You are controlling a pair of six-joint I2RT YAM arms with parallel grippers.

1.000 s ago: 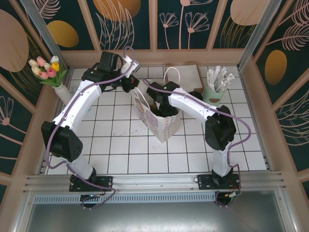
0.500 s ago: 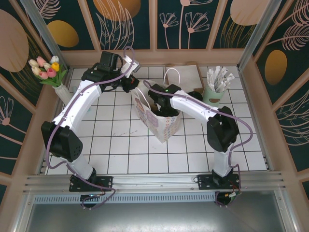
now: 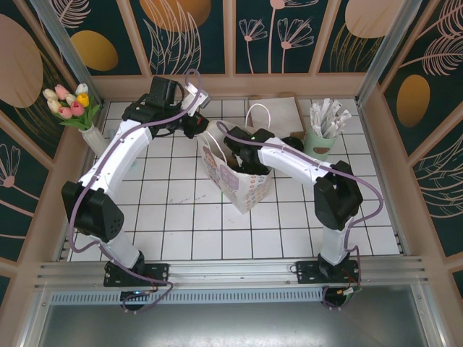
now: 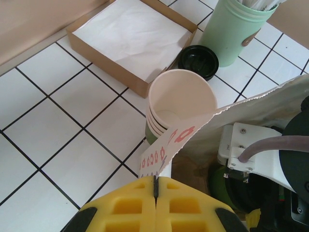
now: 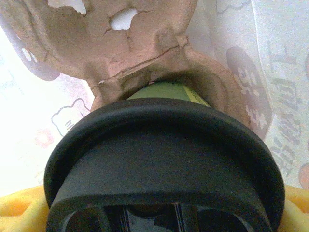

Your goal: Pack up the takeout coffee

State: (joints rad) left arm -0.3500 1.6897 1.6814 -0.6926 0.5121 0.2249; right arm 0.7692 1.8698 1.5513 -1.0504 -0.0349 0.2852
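While I stand and look, the left fingers are pinched tight on the top edge of the paper bag. The bag stands upright in the middle of the white tiled worktop. It has little pictures on it and its mouth is open. The right arm reaches down into that open mouth.

Seen from the right wrist, the coffee cup is inside the bag. It is dark green and has a round black lid on top. Its far end sits in a hole of a brown cardboard tray that is in the bag too. The right fingers are spread wide, one on each side of the lid. They touch it, so they are grasping the cup.

Just beside the bag, on the worktop, is a stack of empty cups, cream inside. Next to it lies a loose black lid. Next to that stands a pale mint cup with white sticks in it. A flat brown box of white paper lies near the back wall. Pink and yellow flowers stand in a vase at the far left.
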